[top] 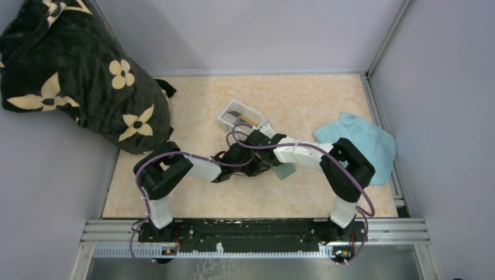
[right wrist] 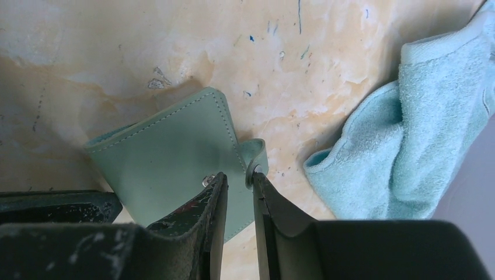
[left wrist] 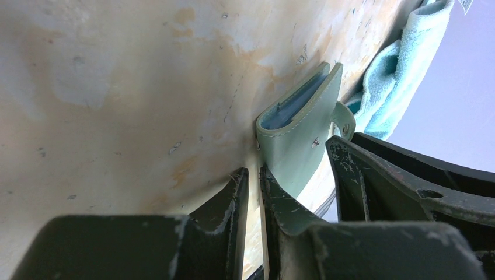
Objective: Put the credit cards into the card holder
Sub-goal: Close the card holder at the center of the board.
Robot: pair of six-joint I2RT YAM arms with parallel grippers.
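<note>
The grey-green card holder [top: 285,171] lies folded on the table between the two grippers, its pale blue inside showing in a slit [left wrist: 295,146]. My left gripper [left wrist: 254,170] is at its near corner with a thin gap between the jaws. Only table shows in that gap, and the right finger rests against the cover. My right gripper [right wrist: 236,175] hovers over the holder [right wrist: 169,151], jaws slightly apart. The snap strap [right wrist: 257,154] touches the tip of its right finger. The credit cards [top: 238,115], dark grey and orange-yellow, lie in the white tray [top: 225,121].
A light blue towel [top: 362,143] is bunched to the right of the holder [right wrist: 420,116]. A black cloth with cream flowers [top: 76,76] fills the back left corner. The right gripper's body [left wrist: 420,186] is close beside my left fingers.
</note>
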